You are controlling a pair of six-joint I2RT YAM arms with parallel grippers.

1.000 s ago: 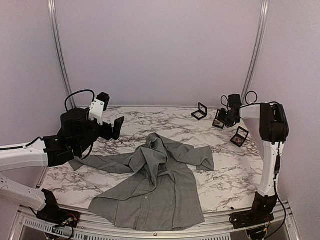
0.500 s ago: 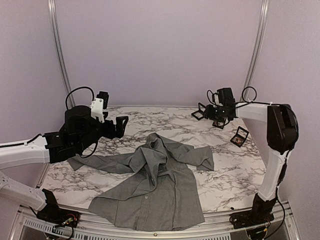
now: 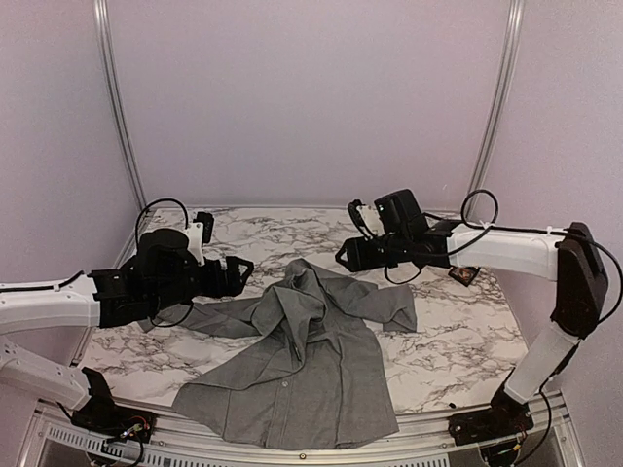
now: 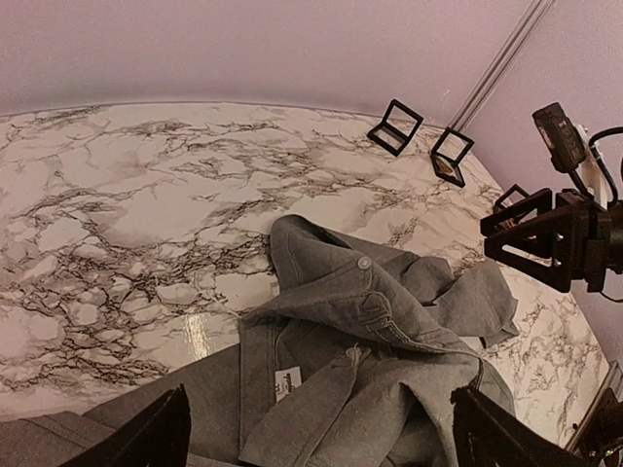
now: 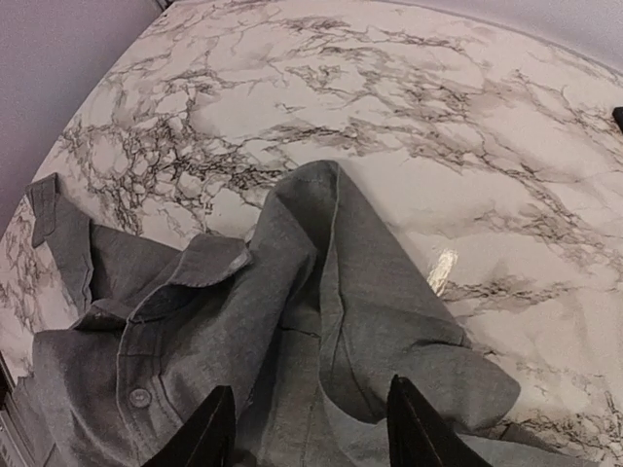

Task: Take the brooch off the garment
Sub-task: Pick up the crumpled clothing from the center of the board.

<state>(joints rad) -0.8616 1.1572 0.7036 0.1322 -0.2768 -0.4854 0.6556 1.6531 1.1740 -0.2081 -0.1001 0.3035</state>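
The white marble-patterned tabletop [image 3: 458,341] carries the grey long-sleeved button-up shirt [image 3: 292,379], which lies crumpled with its collar humped up. The hump sits below and between the two sets of jaws. The left gripper [image 3: 238,272] hangs just short of the collar with its jaws spread wide and nothing between them. In its own wrist view the folded collar, one button and a small white label fill the gap ahead of the jaws. The right gripper [image 3: 346,258] faces it from the far side. Its jaws are also parted and hold nothing, and a raised fold and a sleeve lie directly beneath them. Three small black open display boxes [image 4: 394,126] stand well beyond the left jaws, behind the right arm.

The brooch does not show in any view (it is probably buried in the folds). That is the main hazard, because a blind pinch would catch only cloth and drag the whole shirt across the marble. If only one gripper pulls on the pin, the loose fabric will likely lift with it or tear, so the other must pin the cloth down. The jaws point at each other over a narrow hump, so closing in together risks a collision. A wide swing of the right arm could knock the boxes.
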